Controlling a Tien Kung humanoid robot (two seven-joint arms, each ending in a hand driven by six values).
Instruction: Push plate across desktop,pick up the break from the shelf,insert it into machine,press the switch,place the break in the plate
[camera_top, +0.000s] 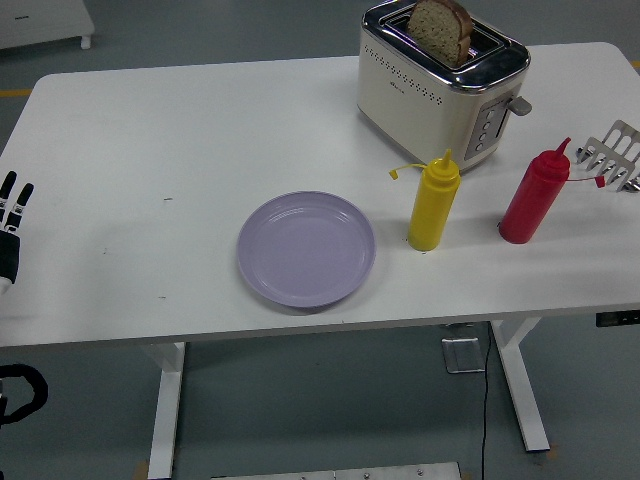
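Left hand (10, 225) at the worktop's (150, 130) left edge, only partly in frame; the visible fingers (8, 190) are straight and slightly spread, holding nothing. The right hand is out of view. Bread (440, 30) stands in the toaster's (440, 90) slot, well apart from the fingers at the far left, with much of the slice showing above the slot. The lever (519, 104) projects from the toaster's right end; whether it is down cannot be told. Plate (306, 249) lies toward the near edge, between the fingers and the yellow bottle (434, 203). A red bottle (533, 198) stands further right, just beside a wire rack (615, 152) at the right edge.

Risks, as judged from this layout. The two bottles stand between the plate and the toaster: an arm reaching for the lever, or carrying the slice back to the plate, could knock either one over. A lever press made off-line could shift the toaster instead of latching it. The slice leans in the slot, so a pinch on its upper edge may tear or drop it. The plate sits close to the near edge, so a hard placement could slide it off.
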